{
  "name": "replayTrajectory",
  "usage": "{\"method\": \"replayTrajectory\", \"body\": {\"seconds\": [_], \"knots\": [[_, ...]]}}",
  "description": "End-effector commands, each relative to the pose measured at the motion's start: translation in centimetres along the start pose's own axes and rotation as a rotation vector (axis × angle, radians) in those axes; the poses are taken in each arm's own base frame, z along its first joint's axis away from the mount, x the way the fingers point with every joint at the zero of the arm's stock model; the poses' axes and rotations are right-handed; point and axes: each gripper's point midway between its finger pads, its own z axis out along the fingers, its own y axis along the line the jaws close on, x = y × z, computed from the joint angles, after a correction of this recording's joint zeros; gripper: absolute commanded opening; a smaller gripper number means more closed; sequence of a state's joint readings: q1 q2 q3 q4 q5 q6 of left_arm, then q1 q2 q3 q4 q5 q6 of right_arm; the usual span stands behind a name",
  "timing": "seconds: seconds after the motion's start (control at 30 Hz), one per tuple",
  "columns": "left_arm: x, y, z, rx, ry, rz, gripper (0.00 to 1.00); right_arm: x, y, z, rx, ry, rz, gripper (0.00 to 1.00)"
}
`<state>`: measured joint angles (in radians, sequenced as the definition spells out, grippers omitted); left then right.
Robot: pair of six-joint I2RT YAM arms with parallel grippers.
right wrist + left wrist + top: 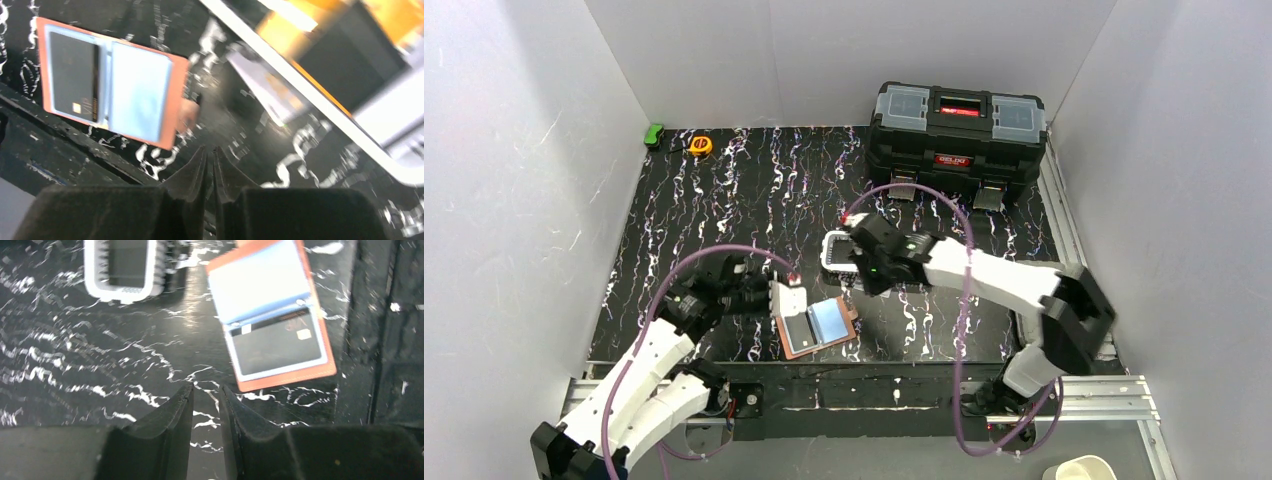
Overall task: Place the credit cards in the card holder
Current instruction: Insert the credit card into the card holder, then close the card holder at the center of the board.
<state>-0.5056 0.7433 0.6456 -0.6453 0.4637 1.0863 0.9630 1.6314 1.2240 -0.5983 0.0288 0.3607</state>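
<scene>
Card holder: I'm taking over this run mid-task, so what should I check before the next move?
1. Card holder lies open: ok.
2. Black card seated inside: ok.
3. Left gripper empty, off the holder: ok.
4. Right gripper carries a card: not ok, jaws together, none seen.
5. Cards left in white basket: cannot tell.

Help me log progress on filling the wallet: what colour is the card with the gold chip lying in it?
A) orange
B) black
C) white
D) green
B: the black card bearing the chip sits in one half of the open wallet, with just a light blue sleeve in the other half.
</scene>
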Motion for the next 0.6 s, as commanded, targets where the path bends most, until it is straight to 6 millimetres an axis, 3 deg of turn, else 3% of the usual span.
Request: {"method": "replayTrajectory", "body": {"seconds": [0.0, 0.03, 0.07, 0.1, 0.17, 0.2, 0.27, 0.3, 0.33, 0.4, 0.57], "knots": [[-1.0, 4.1, -2.5, -0.161, 0.028, -0.276, 0.26, -2.3, -4.5, -7.0, 0.178, -0.357, 0.146, 0.17], [-1.1, 5.0, -3.0, -0.191, 0.028, -0.331, 0.28, -1.9, -4.8, -7.6, 0.157, -0.420, 0.253, 0.20], [-1.2, 5.5, -3.4, -0.207, 0.029, -0.385, 0.31, -1.8, -4.7, -8.2, 0.102, -0.465, 0.343, 0.14], [-1.2, 6.0, -3.9, -0.224, 0.030, -0.439, 0.33, -2.0, -3.9, -8.8, 0.014, -0.497, 0.353, 0.08], [-0.8, 7.2, -4.8, -0.282, 0.043, -0.566, 0.45, -1.9, -4.2, -9.5, 0.020, -0.502, 0.306, 0.01], [-0.2, 7.6, -5.3, -0.311, 0.061, -0.635, 0.53, -1.6, -4.4, -9.5, 0.056, -0.459, 0.272, 0.12], [0.8, 7.9, -5.9, -0.346, 0.105, -0.752, 0.73, -0.5, -4.6, -8.1, 0.132, -0.353, 0.193, 0.74], [1.1, 7.8, -6.1, -0.338, 0.129, -0.793, 0.82, -0.3, -4.1, -7.5, 0.134, -0.324, 0.161, 0.91], [1.2, 7.5, -6.2, -0.310, 0.157, -0.828, 0.87, -0.1, -3.1, -7.0, 0.113, -0.304, 0.121, 0.98], [1.3, 6.9, -6.4, -0.245, 0.219, -0.903, 0.96, 0.0, -1.2, -5.9, 0.046, -0.268, 0.070, 0.98], [2.2, 5.3, -7.5, -0.131, 0.370, -1.051, 0.98, -0.1, 0.4, -3.7, 0.019, -0.175, 0.044, 0.98]]}}
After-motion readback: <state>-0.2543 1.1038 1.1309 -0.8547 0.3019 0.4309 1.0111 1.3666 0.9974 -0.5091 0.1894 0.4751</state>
